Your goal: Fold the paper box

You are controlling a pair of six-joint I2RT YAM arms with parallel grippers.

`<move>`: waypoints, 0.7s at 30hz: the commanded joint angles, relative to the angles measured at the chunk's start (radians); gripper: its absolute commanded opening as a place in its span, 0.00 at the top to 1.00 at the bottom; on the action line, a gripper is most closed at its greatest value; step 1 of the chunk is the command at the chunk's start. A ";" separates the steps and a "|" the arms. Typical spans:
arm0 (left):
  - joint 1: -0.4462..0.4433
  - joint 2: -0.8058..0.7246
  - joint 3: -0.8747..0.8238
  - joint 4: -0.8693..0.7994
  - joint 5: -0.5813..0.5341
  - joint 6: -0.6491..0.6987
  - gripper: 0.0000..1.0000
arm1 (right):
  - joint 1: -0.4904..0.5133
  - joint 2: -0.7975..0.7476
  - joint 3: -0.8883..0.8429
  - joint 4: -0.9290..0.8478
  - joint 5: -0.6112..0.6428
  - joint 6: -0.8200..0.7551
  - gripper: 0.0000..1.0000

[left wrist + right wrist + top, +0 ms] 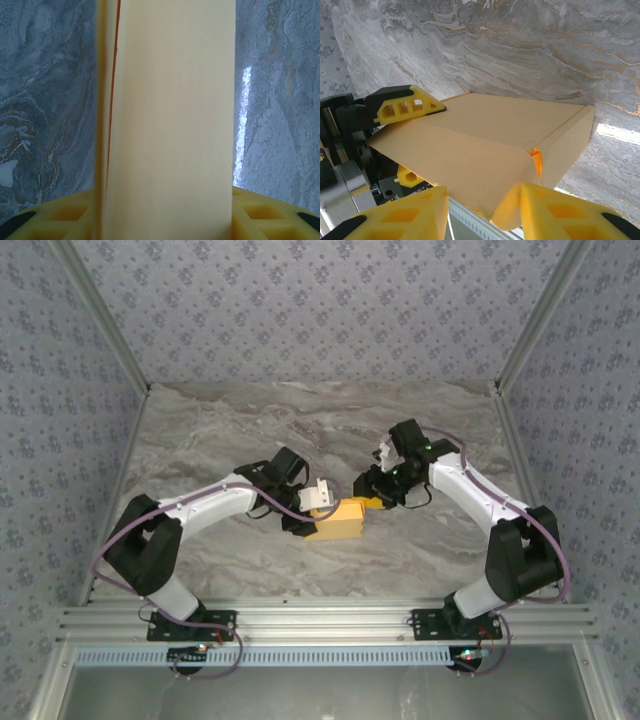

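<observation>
My left hand (164, 220) is clamped on the paper box (340, 519), with the card between its fingers. It holds the box over the bench (250, 430), between my two hands. My right hand (482, 199) is at the box's right end, jaws partly apart around the rounded end flap (506, 212). One finger (570, 210) touches the flap, but I cannot tell whether the pair actually pinches it.

The body looks already squared up. Beside the flap the corner seam (535, 161) gapes a little, showing orange inside. So I judge the step in hand is tucking that end flap home.

To do it well, I'd make the left grip firm but not crushing, so the walls stay square. I'd bend the flap right on its crease and steer its rounded lip inside the end wall. Then I'd push straight along the box's length toward my left hand. Pushed at a slant, the thin card would likely buckle, or the corner would split wider.
</observation>
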 commanded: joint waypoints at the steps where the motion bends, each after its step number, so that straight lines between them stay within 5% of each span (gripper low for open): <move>1: -0.007 -0.002 -0.010 -0.004 -0.002 0.021 0.51 | 0.010 0.019 0.039 -0.024 -0.054 0.005 0.59; 21: -0.013 -0.002 -0.010 -0.012 -0.017 0.027 0.50 | 0.016 0.067 0.113 -0.064 -0.063 0.001 0.50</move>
